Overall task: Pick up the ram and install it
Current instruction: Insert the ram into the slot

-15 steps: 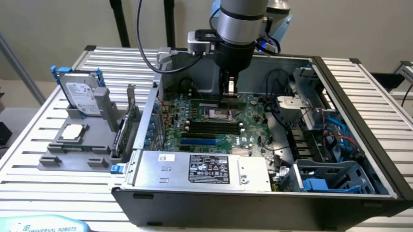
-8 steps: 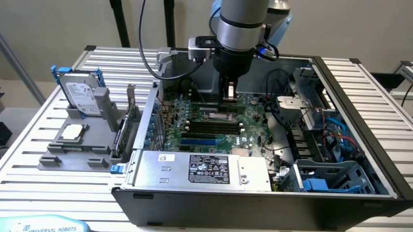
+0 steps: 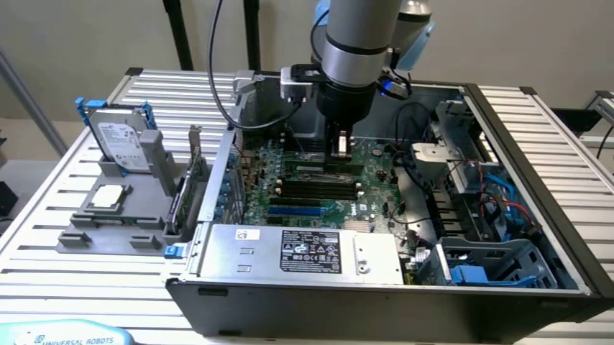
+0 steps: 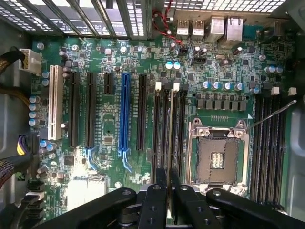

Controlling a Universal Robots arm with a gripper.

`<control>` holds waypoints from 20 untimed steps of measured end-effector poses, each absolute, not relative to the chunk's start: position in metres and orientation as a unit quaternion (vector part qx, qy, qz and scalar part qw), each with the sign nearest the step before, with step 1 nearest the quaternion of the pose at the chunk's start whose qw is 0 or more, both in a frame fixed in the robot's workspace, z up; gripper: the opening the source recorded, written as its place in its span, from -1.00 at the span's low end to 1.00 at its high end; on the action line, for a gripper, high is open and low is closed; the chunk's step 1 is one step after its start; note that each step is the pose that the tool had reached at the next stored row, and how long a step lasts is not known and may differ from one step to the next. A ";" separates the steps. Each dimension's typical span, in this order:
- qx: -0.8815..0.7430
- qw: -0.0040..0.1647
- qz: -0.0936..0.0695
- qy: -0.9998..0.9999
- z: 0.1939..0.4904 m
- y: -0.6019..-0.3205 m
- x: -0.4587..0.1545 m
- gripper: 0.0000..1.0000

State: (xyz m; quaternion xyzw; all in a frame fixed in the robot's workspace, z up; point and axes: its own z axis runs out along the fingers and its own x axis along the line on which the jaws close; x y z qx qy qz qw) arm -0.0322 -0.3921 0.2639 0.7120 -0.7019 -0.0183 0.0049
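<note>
My gripper (image 4: 168, 180) is shut on the ram (image 4: 170, 138), which I see edge-on as a thin pale strip running out from between the black fingers (image 4: 159, 191). The strip lies along the bank of black memory slots (image 4: 164, 124) with white latches (image 4: 158, 86), beside the bare CPU socket (image 4: 218, 160). In the exterior view the gripper (image 3: 340, 152) points straight down over the green motherboard (image 3: 374, 205) inside the open computer case (image 3: 537, 180). Whether the ram touches a slot I cannot tell.
A silver power supply (image 3: 298, 251) lies at the case's near side, with cables and a drive cage (image 3: 489, 208) on the exterior view's right. Outside the case, on the exterior view's left, grey holders carry a hard drive (image 3: 125, 144), a processor (image 3: 111, 195) and a bracketed green card (image 3: 195, 180).
</note>
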 end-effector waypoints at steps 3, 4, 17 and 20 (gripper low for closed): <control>0.714 0.005 -0.018 -0.700 0.259 -0.392 -0.032 -0.73; 0.715 0.006 -0.018 -0.699 0.257 -0.392 -0.032 -0.73; 0.719 0.009 -0.007 -0.695 0.245 -0.396 -0.032 -0.73; 0.719 0.008 -0.006 -0.695 0.242 -0.396 -0.034 -0.73</control>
